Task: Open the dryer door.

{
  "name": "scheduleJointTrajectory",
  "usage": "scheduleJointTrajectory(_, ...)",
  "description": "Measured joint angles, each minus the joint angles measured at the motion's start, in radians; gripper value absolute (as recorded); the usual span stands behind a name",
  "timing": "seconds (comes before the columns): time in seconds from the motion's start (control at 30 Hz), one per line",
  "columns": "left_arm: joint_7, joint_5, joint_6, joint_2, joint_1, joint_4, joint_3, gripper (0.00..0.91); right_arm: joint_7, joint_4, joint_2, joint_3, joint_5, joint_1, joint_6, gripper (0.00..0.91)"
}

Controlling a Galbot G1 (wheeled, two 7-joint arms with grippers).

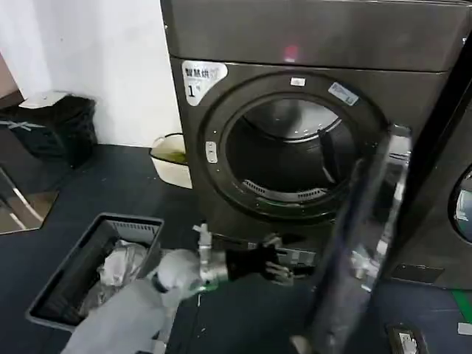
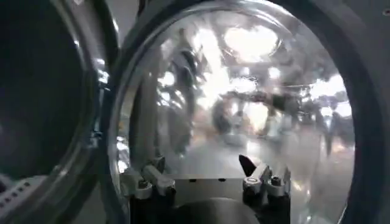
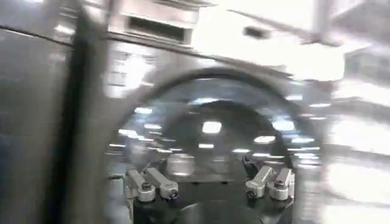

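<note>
We see the dryer door (image 1: 361,243) already swung out edge-on from the right side of the dryer (image 1: 310,133), with our left gripper (image 1: 284,263), fingers spread and empty, just beside its inner face, nearer than our right gripper (image 3: 210,185), also open.

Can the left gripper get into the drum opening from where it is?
Probably yes: the dryer door is swung wide on the right, leaving the drum opening uncovered. The left gripper, fingers open, sits just below it.
</note>
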Motion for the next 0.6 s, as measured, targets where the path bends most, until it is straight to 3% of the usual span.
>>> scheduleJointTrajectory(0.3, -0.052, -0.001, -0.007, -0.105, -0.101, 0.062, 0.161, 0.907, 0.131, -0.123, -0.072, 0.235, -0.093, -0.092, -0.056, 0.907)
scheduleJointTrajectory(0.6, -0.085, 0.025, -0.029, -0.302, -0.198, 0.212, 0.259, 0.907, 0.121, -0.175, -0.099, 0.355, -0.095, -0.141, -0.076, 0.907)
